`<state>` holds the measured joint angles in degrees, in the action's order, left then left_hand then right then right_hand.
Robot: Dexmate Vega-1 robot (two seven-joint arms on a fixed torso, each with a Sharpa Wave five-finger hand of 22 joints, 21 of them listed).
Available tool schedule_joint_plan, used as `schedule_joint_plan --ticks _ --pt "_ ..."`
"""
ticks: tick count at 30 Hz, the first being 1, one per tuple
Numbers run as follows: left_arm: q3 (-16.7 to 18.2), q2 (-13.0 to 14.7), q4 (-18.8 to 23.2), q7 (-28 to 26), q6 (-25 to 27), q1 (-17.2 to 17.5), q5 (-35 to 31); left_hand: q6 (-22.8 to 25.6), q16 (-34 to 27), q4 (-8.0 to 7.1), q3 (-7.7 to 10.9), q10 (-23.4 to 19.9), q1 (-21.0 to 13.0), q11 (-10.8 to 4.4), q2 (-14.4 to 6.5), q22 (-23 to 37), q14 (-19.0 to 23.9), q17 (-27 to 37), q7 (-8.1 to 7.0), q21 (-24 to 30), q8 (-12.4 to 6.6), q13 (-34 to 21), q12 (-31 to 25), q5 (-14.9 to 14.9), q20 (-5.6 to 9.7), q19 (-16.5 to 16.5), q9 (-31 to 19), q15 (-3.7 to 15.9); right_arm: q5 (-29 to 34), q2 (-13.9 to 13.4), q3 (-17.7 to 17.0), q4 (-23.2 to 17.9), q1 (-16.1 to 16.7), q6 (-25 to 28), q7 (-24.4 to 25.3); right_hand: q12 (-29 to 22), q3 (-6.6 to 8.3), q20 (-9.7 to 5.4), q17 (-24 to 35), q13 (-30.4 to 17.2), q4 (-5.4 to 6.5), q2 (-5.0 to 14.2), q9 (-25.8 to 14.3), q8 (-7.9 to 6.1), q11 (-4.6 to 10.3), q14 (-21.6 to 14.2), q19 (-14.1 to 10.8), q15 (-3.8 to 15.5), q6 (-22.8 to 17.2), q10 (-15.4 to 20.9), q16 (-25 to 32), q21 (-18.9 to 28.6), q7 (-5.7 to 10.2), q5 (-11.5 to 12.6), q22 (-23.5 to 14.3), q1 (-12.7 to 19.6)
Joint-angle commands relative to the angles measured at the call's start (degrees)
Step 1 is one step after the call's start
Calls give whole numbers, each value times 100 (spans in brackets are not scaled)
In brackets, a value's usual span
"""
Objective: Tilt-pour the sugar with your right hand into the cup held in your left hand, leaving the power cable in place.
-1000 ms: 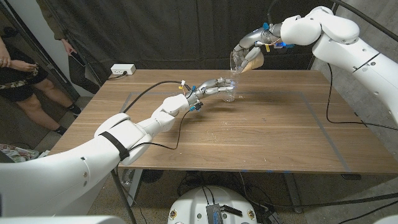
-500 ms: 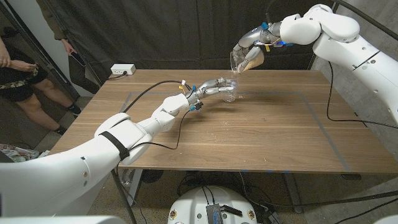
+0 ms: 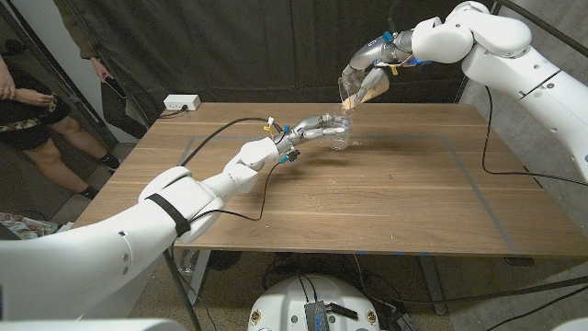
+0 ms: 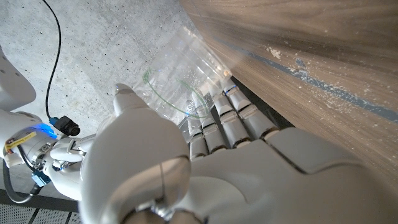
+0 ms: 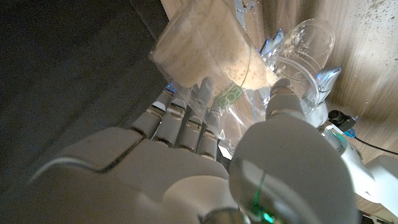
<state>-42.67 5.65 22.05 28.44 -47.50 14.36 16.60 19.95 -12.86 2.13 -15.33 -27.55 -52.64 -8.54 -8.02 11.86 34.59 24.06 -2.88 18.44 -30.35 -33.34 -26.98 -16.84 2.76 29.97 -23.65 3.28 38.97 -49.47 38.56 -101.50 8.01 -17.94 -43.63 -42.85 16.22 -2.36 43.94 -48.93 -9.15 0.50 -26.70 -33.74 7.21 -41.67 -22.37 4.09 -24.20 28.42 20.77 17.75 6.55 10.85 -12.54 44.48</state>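
**Sugar cup above the held cup, far table centre**

The left hand (image 3: 310, 128) holds the cup (image 3: 338, 136) above the table (image 3: 386, 198). At its one o'clock, raised, the right hand (image 3: 372, 61) tilts the sugar cup (image 3: 356, 90) over it. The power strip (image 3: 180, 103) sits at the table's ten o'clock corner, its cable (image 3: 213, 138) running off the table's left edge.

Even, bright light on the table (image 3: 367, 184); dark backdrop behind. Wrist views are sharp, with glare on clear plastic.

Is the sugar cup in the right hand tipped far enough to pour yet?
Tipped, mouth angled down over the clear cup in the left hand. The sugar cup in the right hand shows sugar at its lip; falling sugar cannot be told.
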Motion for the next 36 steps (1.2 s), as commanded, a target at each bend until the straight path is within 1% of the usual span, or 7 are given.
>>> schedule_joint_plan --ticks 1,5,8,12,17,31,36 --pt "9 -4 8 32 4 10 -1 47 32 -6 -33 -37 -16 0 -13 23 38 8 17 29 -38 -28 19 4 179 -47 -9 662 170 79 76 111 -140 -353 -116 -17 103 -35 18 -18 40 225 -27 -40 108 -85 17 938 -247 116 35 -43 197 49 -15 278" --pt "6 -6 5 27 15 8 -6 55 31 -9 -37 -47 -18 -1 -11 23 43 10 17 32 -41 -32 16 4 185 -44 -9 672 207 93 90 145 -179 -449 -143 -23 105 -32 27 -25 39 224 -25 -42 69 -91 29 937 -259 134 35 -49 196 52 -17 289" --pt "3 -10 0 18 33 4 -9 45 33 -12 -40 -41 -19 10 -10 22 40 12 17 31 -36 -34 19 4 177 -49 -8 670 222 98 92 175 -200 -528 -141 -20 106 -24 30 -30 42 223 -25 -40 116 -94 41 936 -260 133 30 -56 202 54 -19 292" --pt "6 -11 1 27 45 7 -2 50 34 -16 -44 -54 -21 4 -11 22 43 14 18 33 -38 -37 15 4 181 -50 -8 667 263 92 89 215 -214 -640 -97 -9 110 -16 44 -11 43 224 -17 -43 92 -109 53 938 -287 156 33 -63 199 58 -22 307" --pt "6 -4 8 25 25 15 -3 45 31 -24 -47 -50 -21 9 -15 22 52 17 20 36 -37 -38 20 4 182 -49 -9 664 343 79 60 255 -184 -716 33 -12 110 6 55 -19 42 221 -18 -45 123 -110 87 937 -295 169 32 -78 209 59 -25 316" --pt "21 22 31 81 -31 30 9 51 37 -37 -61 -57 -29 3 -9 22 51 24 26 41 -36 -39 28 4 178 -54 -5 660 453 115 61 256 -251 -853 20 -16 106 9 93 -30 45 211 -11 -52 136 -116 108 936 -346 211 38 -90 229 61 -33 336" --pt "20 11 24 84 -26 31 9 49 40 -42 -65 -55 -34 18 -10 21 47 26 27 45 -36 -37 34 3 183 -50 -7 664 522 155 87 255 -289 -861 -30 -7 83 10 121 -51 54 182 -22 -51 159 -66 244 929 -343 192 28 -141 245 58 -44 322"
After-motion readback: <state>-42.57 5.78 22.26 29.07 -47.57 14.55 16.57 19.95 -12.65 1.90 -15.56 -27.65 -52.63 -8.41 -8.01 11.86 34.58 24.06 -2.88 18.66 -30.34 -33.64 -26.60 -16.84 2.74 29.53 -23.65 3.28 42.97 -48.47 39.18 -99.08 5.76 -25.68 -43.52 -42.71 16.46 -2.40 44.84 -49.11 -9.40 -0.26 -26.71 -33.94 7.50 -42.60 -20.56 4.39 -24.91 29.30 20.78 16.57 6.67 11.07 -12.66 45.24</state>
